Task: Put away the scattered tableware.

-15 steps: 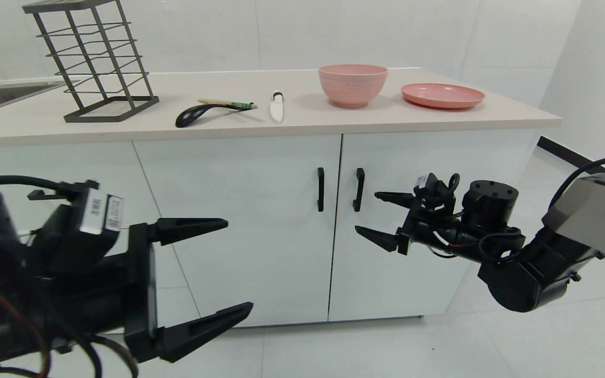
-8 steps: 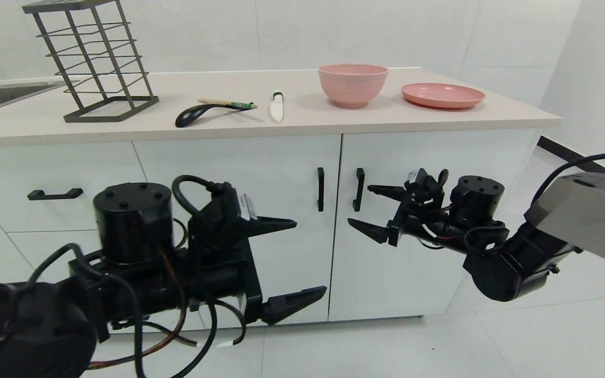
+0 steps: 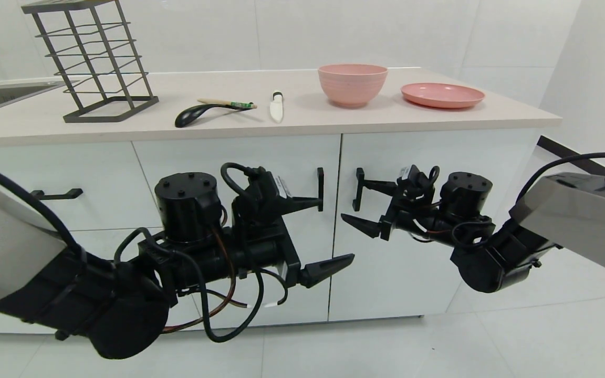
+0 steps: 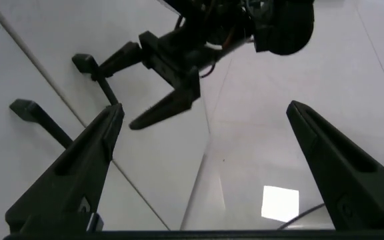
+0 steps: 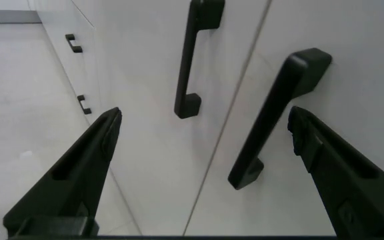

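two claws, left gripper and right gripper, gape wide and empty near the cabinet handles; spoon, knife, bowl and plate sit on the far counter, right of the rack.

Pink bowl, pink plate, black spoon.

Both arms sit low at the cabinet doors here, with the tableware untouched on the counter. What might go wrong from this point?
1. The open left gripper and open right gripper face each other closely, so their fingers may collide.
2. The right gripper's upper finger lies at the right door's black bar handle; a skewed grasp might slip.
3. A door swinging open might strike the other arm.
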You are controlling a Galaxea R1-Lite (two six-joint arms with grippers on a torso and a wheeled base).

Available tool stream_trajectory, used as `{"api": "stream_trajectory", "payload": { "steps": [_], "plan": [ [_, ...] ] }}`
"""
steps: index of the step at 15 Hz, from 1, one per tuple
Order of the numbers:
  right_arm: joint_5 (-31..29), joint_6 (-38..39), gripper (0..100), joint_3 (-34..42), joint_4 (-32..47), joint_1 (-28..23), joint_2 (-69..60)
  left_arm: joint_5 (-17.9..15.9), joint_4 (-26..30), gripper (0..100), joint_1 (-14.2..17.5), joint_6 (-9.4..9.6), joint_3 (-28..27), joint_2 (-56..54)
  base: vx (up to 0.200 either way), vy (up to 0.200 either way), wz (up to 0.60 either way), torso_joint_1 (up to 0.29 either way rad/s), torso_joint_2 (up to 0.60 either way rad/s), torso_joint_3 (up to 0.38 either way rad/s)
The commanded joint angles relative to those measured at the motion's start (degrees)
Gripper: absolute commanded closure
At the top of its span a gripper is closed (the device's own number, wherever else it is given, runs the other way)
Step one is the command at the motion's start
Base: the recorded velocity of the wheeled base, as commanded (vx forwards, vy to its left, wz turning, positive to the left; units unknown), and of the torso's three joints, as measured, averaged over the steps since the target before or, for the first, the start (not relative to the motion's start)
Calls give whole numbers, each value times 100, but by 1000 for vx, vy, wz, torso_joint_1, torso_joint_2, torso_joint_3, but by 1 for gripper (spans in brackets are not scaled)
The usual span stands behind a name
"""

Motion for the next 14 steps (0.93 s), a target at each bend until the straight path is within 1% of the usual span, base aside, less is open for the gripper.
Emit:
{"api": "stream_trajectory", "payload": {
  "steps": [1, 3, 4, 7, 9, 11, 12, 14],
  "plan": [
    [207, -6, 0, -29, -6, 58, 28, 12, -4, 0, 69, -41, -281, 215, 0, 0, 0, 0, 0, 0],
    [435, -6, 0, -3, -6, 32, 46, 21, -13, 0, 130, -120, -431, 347, 0, 0, 0, 0, 0, 0],
    [444, -6, 0, -20, -15, 5, 116, 21, -22, 0, 157, -146, -536, 444, 0, 0, 0, 0, 0, 0],
    [514, -6, 0, -64, -173, 5, 204, 21, -13, 0, 183, -146, -888, 672, 0, 0, 0, 0, 0, 0],
    [831, 11, 0, -73, -199, 5, 239, 21, -4, 0, 174, -146, -1055, 865, 0, 0, 0, 0, 0, 0],
    [954, 11, 0, -29, -217, -4, 231, 21, -4, 0, 165, -146, -1169, 1006, 0, 0, 0, 0, 0, 0],
    [1165, -6, 0, 164, -234, -4, 160, 21, -4, 0, 174, -146, -1301, 1076, 0, 0, 0, 0, 0, 0],
    [1191, 11, 0, 612, -357, -4, -226, 21, -4, 0, 148, -146, -1327, 1094, 0, 0, 0, 0, 0, 0]
  ]
}}
